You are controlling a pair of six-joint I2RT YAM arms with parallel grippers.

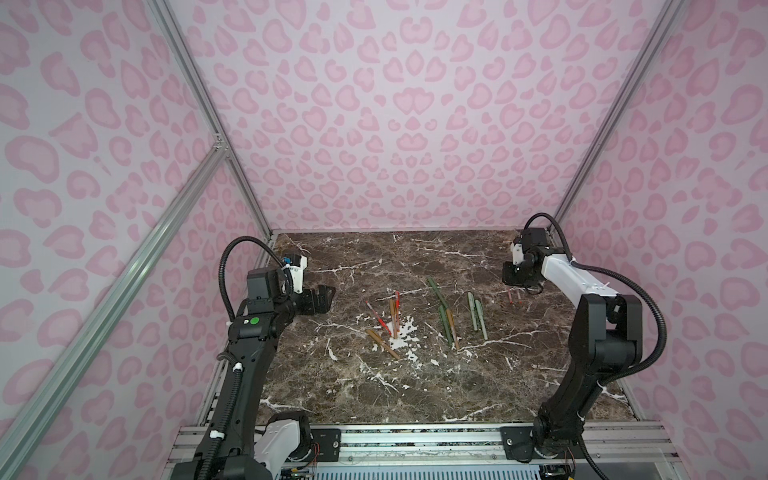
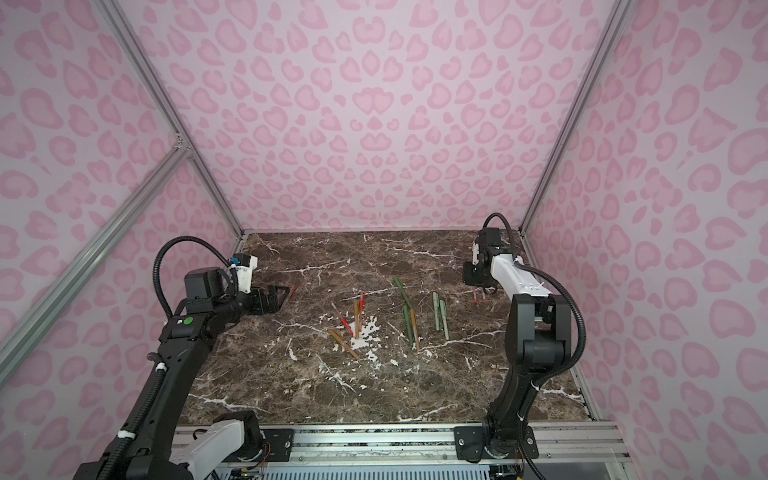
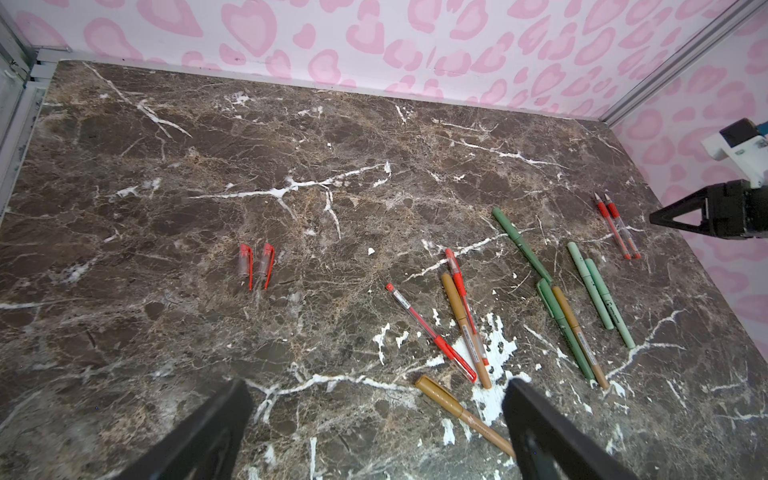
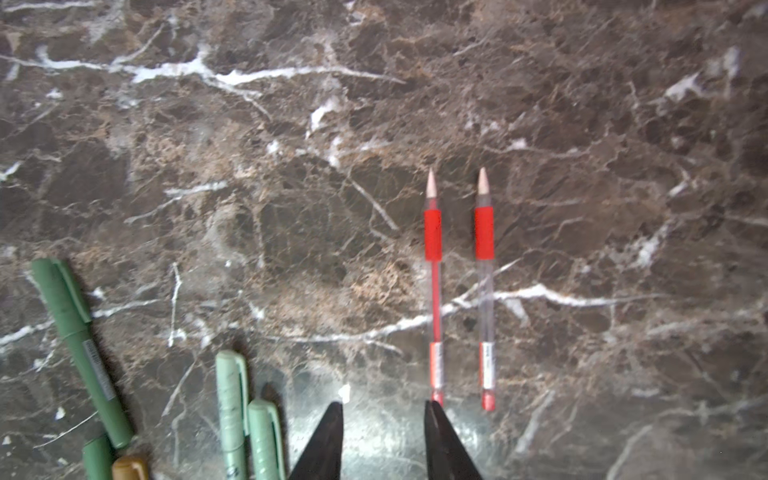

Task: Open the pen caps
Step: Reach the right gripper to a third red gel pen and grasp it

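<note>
Nearest the front of the table (image 1: 457, 386) lie capped pens (image 1: 383, 345), tan, red and green, and the left gripper (image 3: 378, 386) stands wide and empty to their left. Farther back, two loose red caps (image 3: 246, 266) rest side by side (clips on the same side) at the left, while the right gripper (image 4: 382, 411), jaws narrowly parted around nothing, hangs at the ends of two uncapped red pens (image 4: 434, 241).

Both top views look down from high above the near edge, across the whole marbled surface (image 1: 415, 395) to the pink back wall (image 1: 395, 104), nearly alike. The left wrist camera, raised and tilted, sweeps most of the surface past the left pincer (image 3: 376, 386). The right wrist camera hangs low and close, sharing with it two uncapped red pens (image 4: 435, 291).
</note>
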